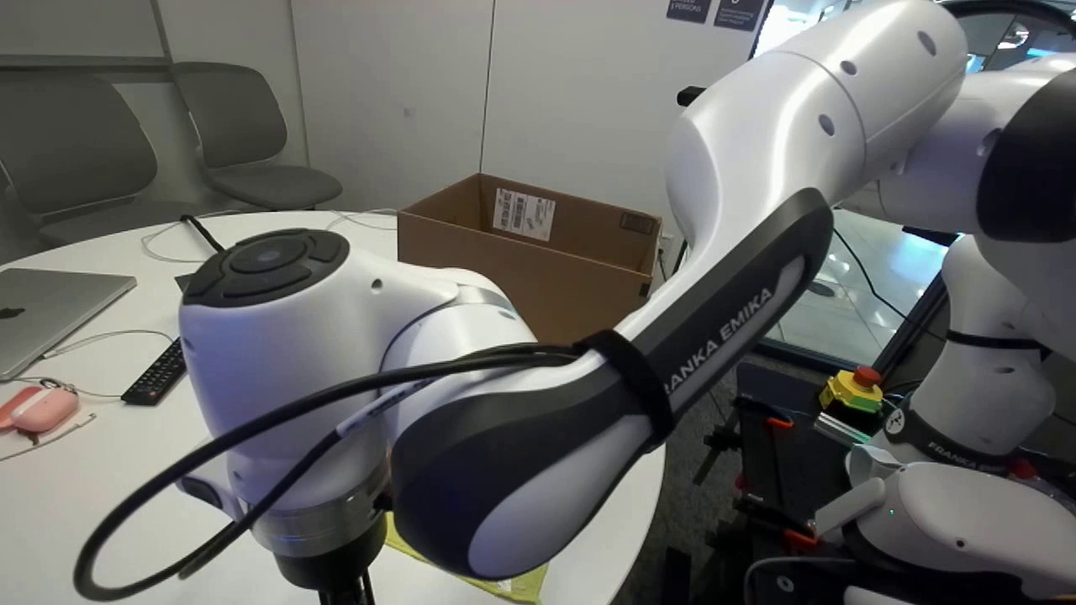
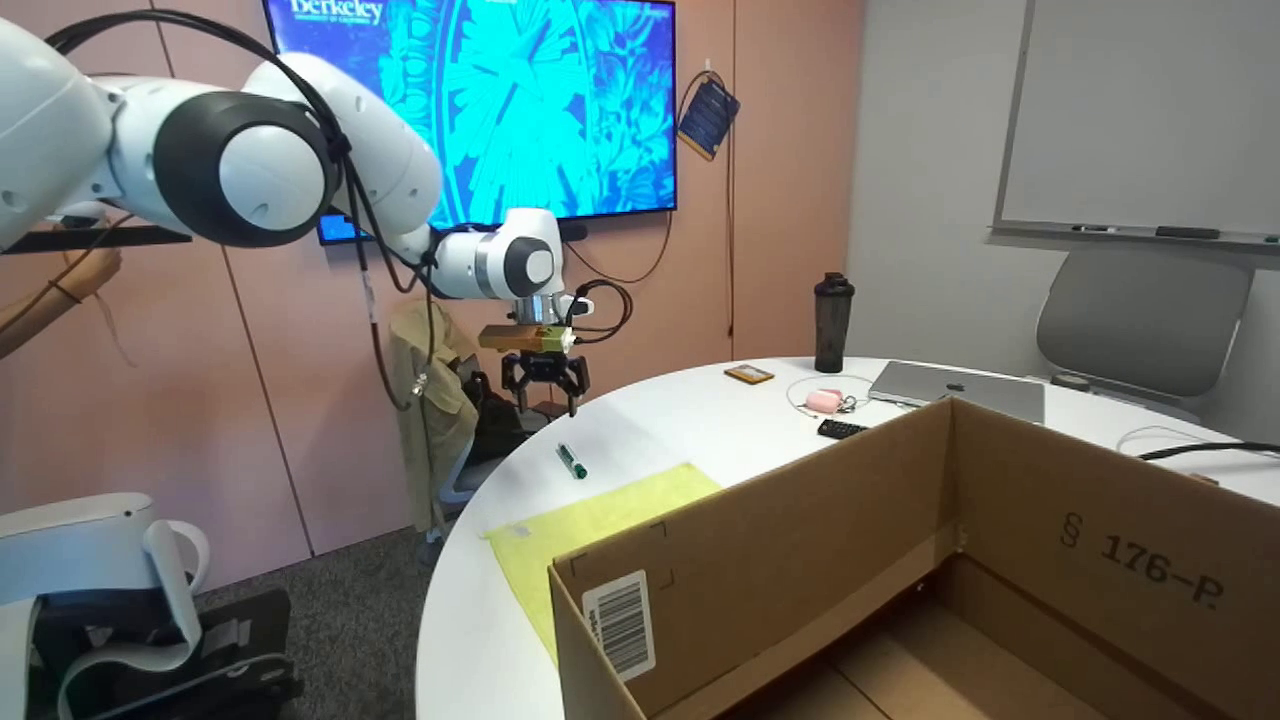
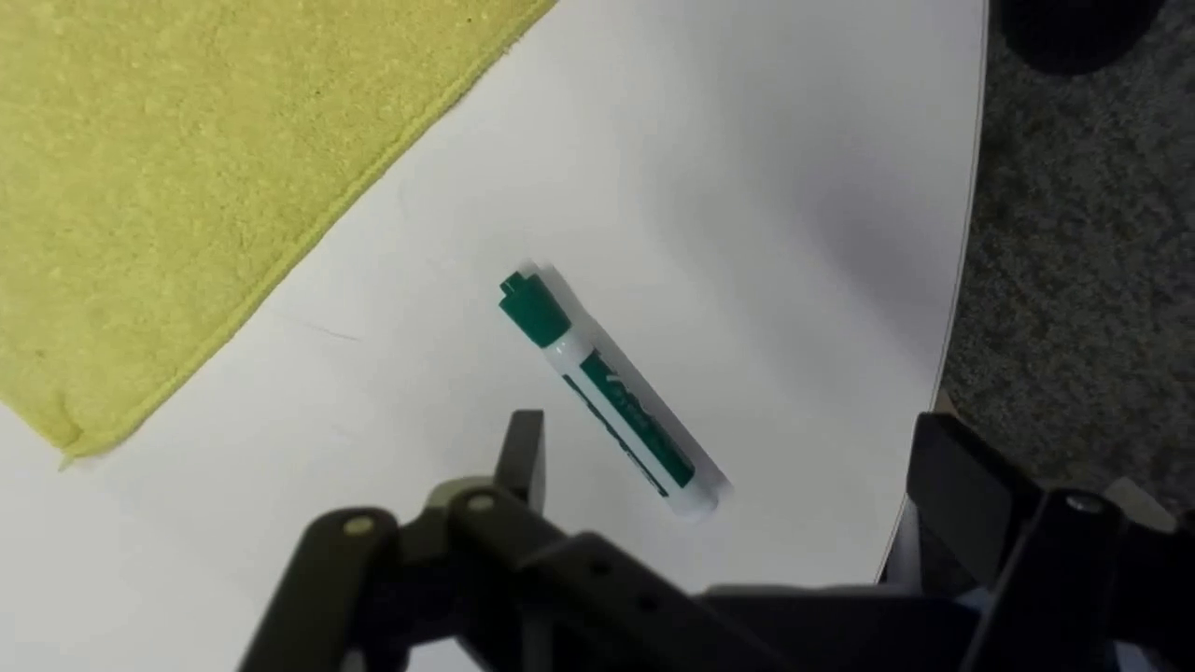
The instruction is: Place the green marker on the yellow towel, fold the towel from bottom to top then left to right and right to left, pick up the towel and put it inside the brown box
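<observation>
1. Along the pinkish wall (image 2: 790,200), which is all smooth paneling, there's a big lit-up screen (image 2: 520,120). Dark, speckled carpet (image 2: 350,600) down below.
2. The surface (image 2: 680,420) is white and smooth with a curved edge.
3. Sitting on it is the brown box (image 2: 800,550): rectangular cardboard, open on top, white barcode label (image 2: 620,625) inside near the rim.
4. The yellow towel (image 3: 187,187) is a thin, fuzzy cloth with a hemmed edge. What I can see lies flat on the surface; the box hides part of it in an exterior view.
5. End effector (image 2: 547,406) is black and kinda angular, fingers (image 3: 523,457) spread well apart above the surface.
6. Then the little green marker (image 3: 611,411): slim cylinder, white barrel, green cap. It's lying on the surface, near the towel but off it.
</observation>
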Robot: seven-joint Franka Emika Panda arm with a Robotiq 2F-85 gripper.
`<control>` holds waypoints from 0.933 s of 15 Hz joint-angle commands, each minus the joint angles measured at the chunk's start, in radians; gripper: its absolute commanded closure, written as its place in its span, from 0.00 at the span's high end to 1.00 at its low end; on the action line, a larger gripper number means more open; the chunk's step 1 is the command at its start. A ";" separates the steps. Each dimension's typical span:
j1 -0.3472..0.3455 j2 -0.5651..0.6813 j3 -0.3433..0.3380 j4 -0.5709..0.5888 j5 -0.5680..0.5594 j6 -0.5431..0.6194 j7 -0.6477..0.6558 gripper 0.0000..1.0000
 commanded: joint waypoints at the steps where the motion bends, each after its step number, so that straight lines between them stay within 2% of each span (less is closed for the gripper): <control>1: -0.021 0.041 0.032 0.030 -0.002 0.016 -0.150 1.00; 6: 0.000 0.091 0.017 0.047 -0.005 0.062 -0.230 1.00; 14: 0.007 0.180 0.005 0.130 0.019 0.133 -0.180 1.00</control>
